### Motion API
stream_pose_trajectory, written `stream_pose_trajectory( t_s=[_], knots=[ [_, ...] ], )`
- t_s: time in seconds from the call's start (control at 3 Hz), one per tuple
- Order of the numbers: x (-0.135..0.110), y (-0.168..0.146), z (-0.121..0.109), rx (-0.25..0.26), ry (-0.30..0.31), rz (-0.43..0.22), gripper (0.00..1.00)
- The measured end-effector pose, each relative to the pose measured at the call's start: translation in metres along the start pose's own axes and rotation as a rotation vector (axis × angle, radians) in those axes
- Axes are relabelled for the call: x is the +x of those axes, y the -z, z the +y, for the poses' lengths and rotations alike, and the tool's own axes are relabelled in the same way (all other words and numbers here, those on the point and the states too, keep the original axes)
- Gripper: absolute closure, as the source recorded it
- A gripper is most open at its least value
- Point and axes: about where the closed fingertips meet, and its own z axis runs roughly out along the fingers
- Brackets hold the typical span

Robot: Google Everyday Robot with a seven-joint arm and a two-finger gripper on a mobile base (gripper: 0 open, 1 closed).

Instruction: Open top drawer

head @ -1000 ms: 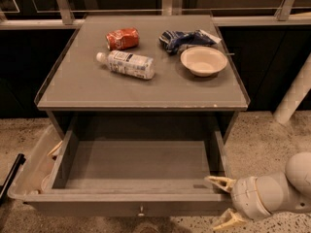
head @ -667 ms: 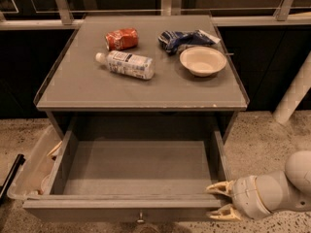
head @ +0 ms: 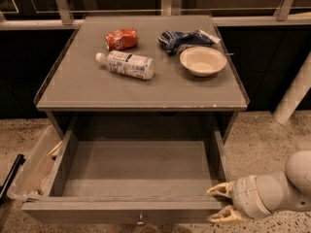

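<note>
– Status check on the top drawer [head: 121,210]: hardly moved versus a second ago, already hanging far out of the grey cabinet [head: 141,93], inside bare, knob [head: 140,221] way down at the bottom edge of the view. Looks basically done (maybe a last bit of travel left, hard to say).

– Agreed. And the gripper [head: 211,206]?

– Parked low right, by the right-hand end of the drawer front, same spot as a moment back. Fingers spread apart, one up by the front's top edge, one lower. Not clamped on anything. Touching that corner or just beside it? Can't tell.

– Sounds like job over, then. Well clear of the bottle [head: 127,64], can [head: 121,39] and bowl [head: 202,60] up top, too.
</note>
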Motion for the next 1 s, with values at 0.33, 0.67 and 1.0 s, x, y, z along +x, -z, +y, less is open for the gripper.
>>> stream_pose_trajectory(
  t_s=[0.33, 0.67, 1.0],
  knots=[
    [0.0000, 0.0000, 0.0000, 0.000, 0.000, 0.000, 0.13],
    [0.0000, 0.0000, 0.0000, 0.000, 0.000, 0.000, 0.00],
    [0.0000, 0.0000, 0.0000, 0.000, 0.000, 0.000, 0.00]
  ],
)
